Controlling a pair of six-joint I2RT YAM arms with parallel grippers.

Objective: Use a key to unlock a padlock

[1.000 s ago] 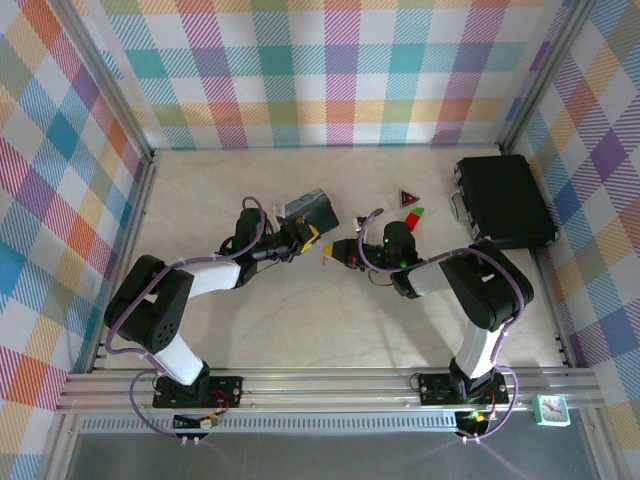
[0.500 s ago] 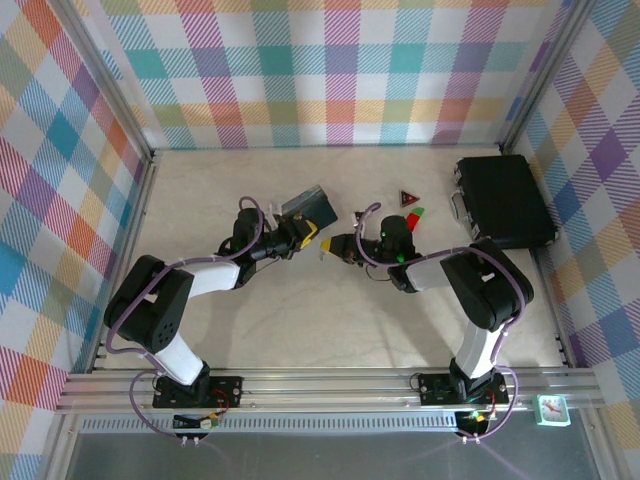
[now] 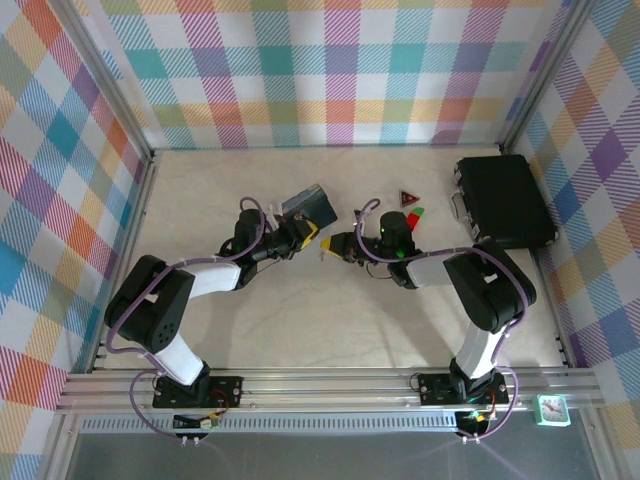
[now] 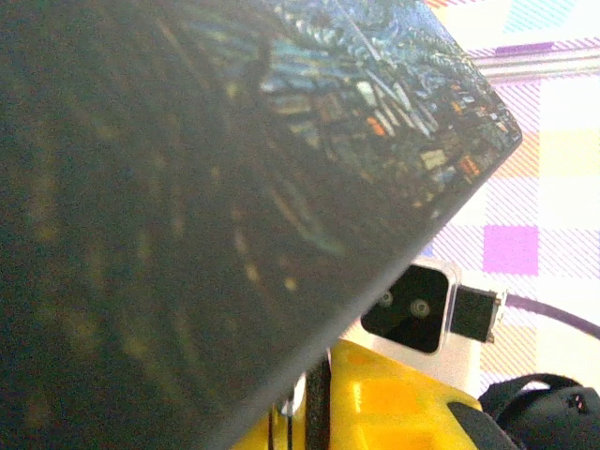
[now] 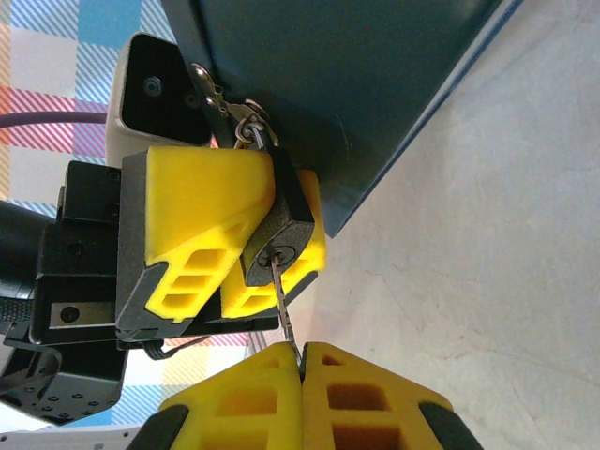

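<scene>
So both arms meet a bit toward 12 o'clock of the desk's middle. The left gripper comes in from 9 o'clock and the right gripper from 3 o'clock, tips almost touching.

In the right wrist view, the padlock is grasped between the left gripper's yellow fingers, so that one is clenched on the lock body. The silver shackle at the lock's 11 o'clock end is hooked through a little metal loop on the blue painted tin. In the overhead shot the tin sits tilted just at 12 o'clock of the left gripper.

The right gripper is squeezed tight on the key. The thin blade sticks out of the fingertips toward 12 o'clock and its tip is right at the keyhole on the lock's 6 o'clock end. I can't tell how deep it's in.

The left wrist view mostly gives you the dark painted face of the tin, blurry.

A black case sits way off at 2 o'clock on the desk. A small red triangle piece lies between it and the grippers.
</scene>
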